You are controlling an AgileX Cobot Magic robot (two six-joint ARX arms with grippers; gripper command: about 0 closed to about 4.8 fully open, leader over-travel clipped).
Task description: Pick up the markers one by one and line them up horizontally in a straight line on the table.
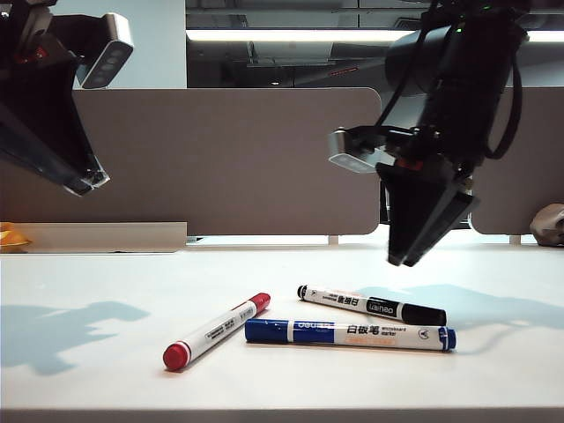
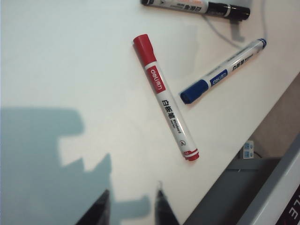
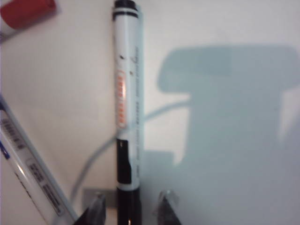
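Three markers lying loose on the table (image 1: 88, 282), none yet in a line: black marker (image 1: 370, 305) farthest back, blue marker (image 1: 350, 334) just in front of it and at a clear slant to it, red marker (image 1: 216, 330) angling away to the left, its cap end near the blue cap. Right gripper (image 3: 130, 206) is hanging above the black marker, jaws parted and holding nothing, the black cap sitting between the fingertips in the wrist view; how high it is riding is hard to judge. Left gripper (image 2: 132, 208) is hovering high at left, jaws likewise parted and empty. Step in hand: first pick, probably the black marker. Next move calls for shifting left along the marker while lowering, closing across the barrel.
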